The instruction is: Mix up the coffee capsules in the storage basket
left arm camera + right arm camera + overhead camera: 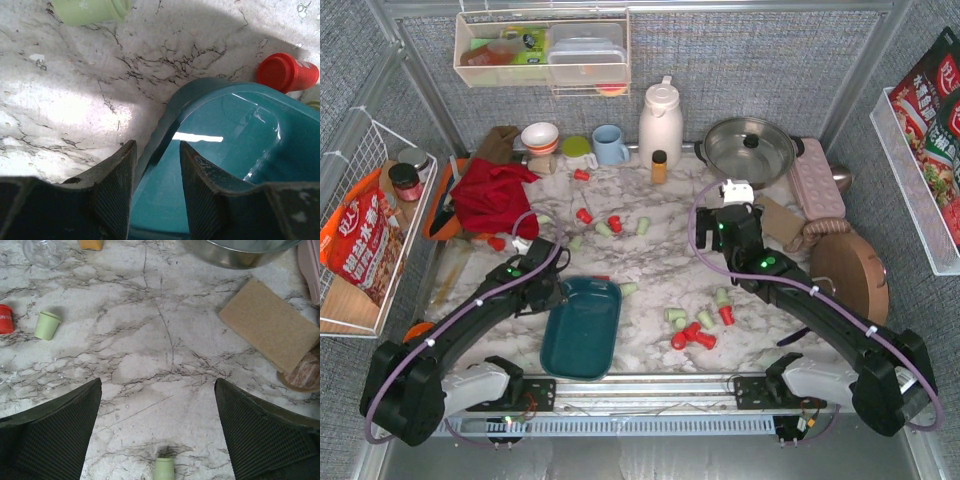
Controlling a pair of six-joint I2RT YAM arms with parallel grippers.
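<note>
The empty dark teal storage basket (582, 330) lies near the front edge, left of centre. My left gripper (555, 290) is at its far left corner. In the left wrist view the jaws (157, 145) straddle the basket's rim (172, 112), one finger outside and one inside, with a gap still showing, so the gripper is open. Red and pale green coffee capsules lie loose on the marble: a cluster (692, 335) right of the basket and others (610, 225) mid-table. A red capsule (287, 72) lies just beyond the basket's corner. My right gripper (732, 205) (157, 385) hangs wide open above bare marble, a green capsule (164, 469) beneath it.
A red cloth (495, 195) is at the back left. A white jug (660, 120), blue mug (610, 145), amber bottle (659, 167) and steel pan (750, 148) line the back. A tan sponge (270, 322) and round wooden board (850, 275) sit right.
</note>
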